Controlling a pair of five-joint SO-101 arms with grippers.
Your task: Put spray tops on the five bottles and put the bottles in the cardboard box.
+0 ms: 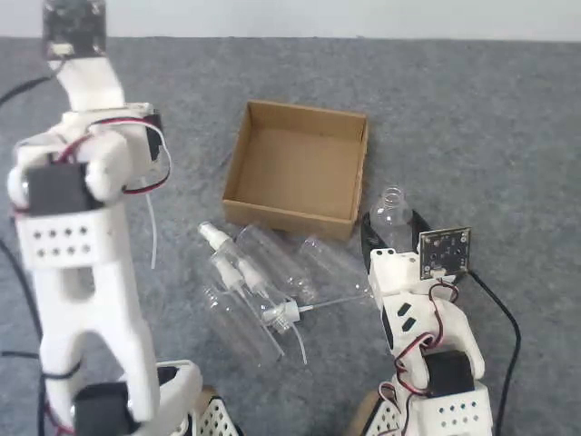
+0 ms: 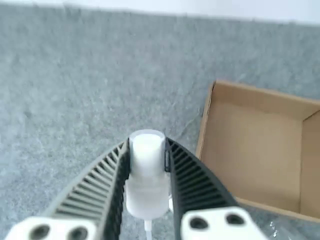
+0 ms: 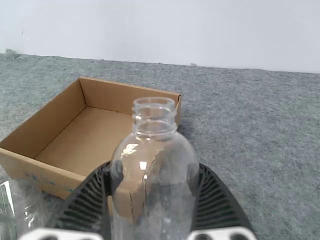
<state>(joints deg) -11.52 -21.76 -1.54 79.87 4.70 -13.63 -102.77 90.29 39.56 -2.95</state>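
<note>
Just beside the cardboard box [image 1: 295, 168], our right jaws clamp an open-necked bottle [image 3: 152, 170] upright, ready for capping; well off the box's opposite side, our left jaws pinch its spray top [image 2: 146, 165].

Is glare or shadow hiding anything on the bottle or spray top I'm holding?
Right wrist view: two small bright glints on the upright bottle, cardboard box visible through it. Left wrist view: spray top evenly lit, no glare. High view: lying bottles glint faintly, soft shadows only.
</note>
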